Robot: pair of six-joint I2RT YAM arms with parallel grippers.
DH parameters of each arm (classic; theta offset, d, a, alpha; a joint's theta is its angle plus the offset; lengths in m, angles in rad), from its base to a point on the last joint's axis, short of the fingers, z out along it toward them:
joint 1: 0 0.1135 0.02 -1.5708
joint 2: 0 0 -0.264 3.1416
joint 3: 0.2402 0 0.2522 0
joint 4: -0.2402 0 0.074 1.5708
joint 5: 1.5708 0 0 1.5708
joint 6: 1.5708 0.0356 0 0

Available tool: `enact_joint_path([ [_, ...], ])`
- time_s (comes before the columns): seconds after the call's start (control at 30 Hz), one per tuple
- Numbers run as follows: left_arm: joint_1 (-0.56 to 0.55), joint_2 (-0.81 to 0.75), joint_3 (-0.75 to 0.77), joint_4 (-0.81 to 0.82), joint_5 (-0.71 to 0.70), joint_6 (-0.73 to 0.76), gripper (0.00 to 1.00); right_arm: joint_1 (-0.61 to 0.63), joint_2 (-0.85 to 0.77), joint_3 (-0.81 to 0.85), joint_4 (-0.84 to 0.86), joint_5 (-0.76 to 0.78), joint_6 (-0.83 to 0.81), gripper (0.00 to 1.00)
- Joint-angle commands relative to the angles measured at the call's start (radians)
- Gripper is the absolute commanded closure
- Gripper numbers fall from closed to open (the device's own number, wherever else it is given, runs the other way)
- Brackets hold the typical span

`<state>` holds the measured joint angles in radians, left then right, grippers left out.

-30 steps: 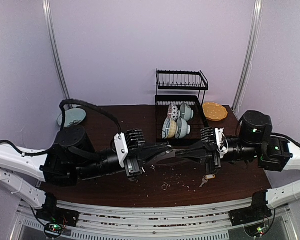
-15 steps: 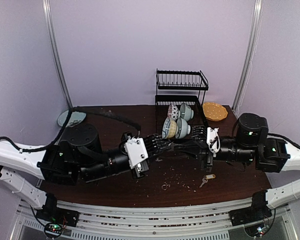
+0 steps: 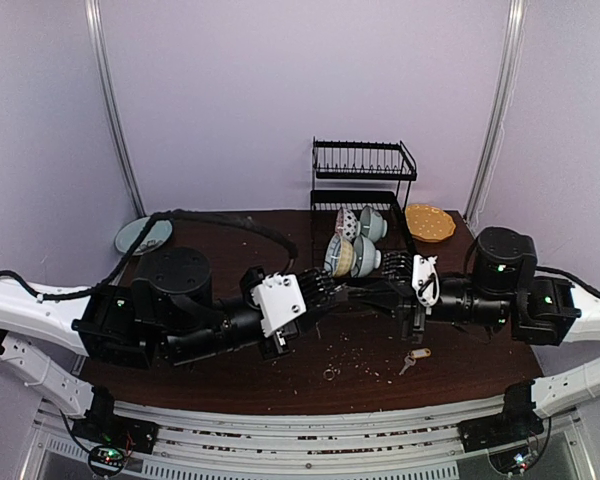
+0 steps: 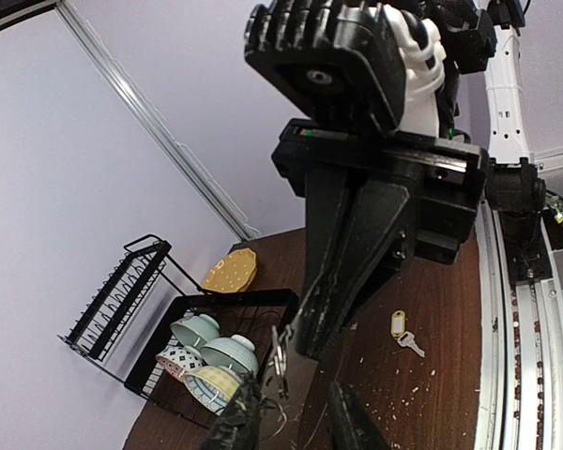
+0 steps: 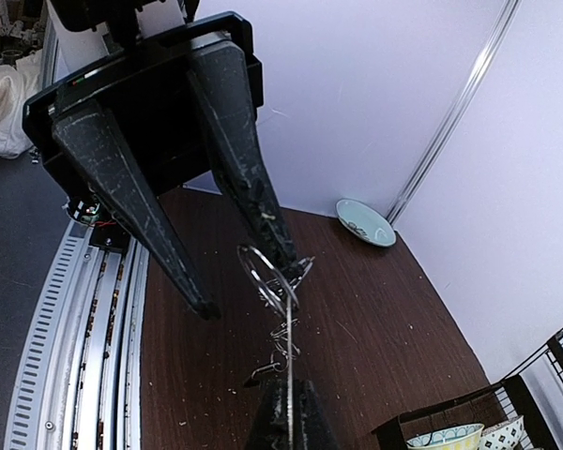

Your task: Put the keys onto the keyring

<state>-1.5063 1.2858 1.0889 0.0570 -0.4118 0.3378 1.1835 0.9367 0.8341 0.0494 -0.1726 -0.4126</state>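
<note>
The keys [image 3: 414, 358], a silver key on a yellow tag, lie on the brown table [image 3: 230, 250] in front of the right arm; the left wrist view shows the keys [image 4: 399, 324] untouched. My right gripper [image 5: 287, 386] is shut on the keyring [image 5: 288, 352], its thin hoop edge-on, with small rings dangling at the far end. My left gripper [image 5: 245, 290] faces it, open, one finger [image 5: 263, 220] touching those rings. In the top view the left gripper [image 3: 330, 288] and right gripper [image 3: 358, 294] meet above the table's middle, just in front of the rack.
A black dish rack [image 3: 365, 170] holding several bowls [image 3: 355, 250] stands just behind the grippers. A yellow plate [image 3: 429, 222] sits at the back right and a teal plate [image 3: 145, 236] at the back left. A tiny loose ring [image 3: 329, 374] and crumbs lie near the front.
My left gripper has opened and the left arm has turned and shifted right. The right arm has drawn back slightly toward the rack, still holding the keyring.
</note>
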Motion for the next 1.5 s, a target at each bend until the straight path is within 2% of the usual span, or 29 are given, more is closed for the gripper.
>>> enact_joint_path([
  [0.0, 0.003, -0.004, 0.030, 0.043, -0.018, -0.006, 0.74, 0.012, -0.010, 0.018, 0.018, -0.005, -0.004, 1.00],
  [0.27, 0.003, -0.011, 0.032, 0.067, 0.029, -0.014, 0.74, 0.014, -0.009, 0.019, 0.011, -0.004, -0.008, 1.00],
  [0.43, 0.003, -0.013, 0.032, 0.064, 0.039, -0.016, 0.84, 0.013, -0.010, 0.018, 0.009, -0.004, -0.008, 1.00],
  [0.6, 0.003, -0.018, 0.033, 0.068, 0.070, -0.027, 0.77, 0.014, -0.004, 0.018, 0.006, 0.007, -0.009, 1.00],
  [0.7, 0.003, -0.015, 0.033, 0.067, 0.065, -0.026, 0.89, 0.014, -0.005, 0.019, 0.007, 0.005, -0.009, 1.00],
  [0.77, 0.003, -0.017, 0.032, 0.068, 0.063, -0.025, 1.00, 0.013, -0.008, 0.020, 0.007, 0.005, -0.011, 1.00],
  [1.1, 0.001, -0.039, 0.018, 0.056, 0.019, 0.003, 1.00, 0.014, -0.051, -0.036, 0.062, 0.019, -0.010, 1.00],
  [1.17, -0.002, -0.030, 0.027, 0.038, -0.003, 0.031, 1.00, 0.014, -0.048, -0.045, 0.070, 0.035, 0.016, 0.93],
  [1.33, -0.008, -0.019, 0.040, -0.014, -0.111, 0.091, 1.00, -0.011, -0.040, -0.067, 0.043, 0.038, 0.113, 0.50],
  [1.4, 0.003, -0.045, 0.022, -0.017, -0.137, 0.087, 1.00, -0.064, -0.052, -0.062, 0.015, -0.018, 0.191, 0.41],
  [1.47, 0.027, -0.067, 0.002, -0.025, -0.133, 0.034, 1.00, -0.159, -0.056, -0.055, -0.002, -0.080, 0.303, 0.38],
])
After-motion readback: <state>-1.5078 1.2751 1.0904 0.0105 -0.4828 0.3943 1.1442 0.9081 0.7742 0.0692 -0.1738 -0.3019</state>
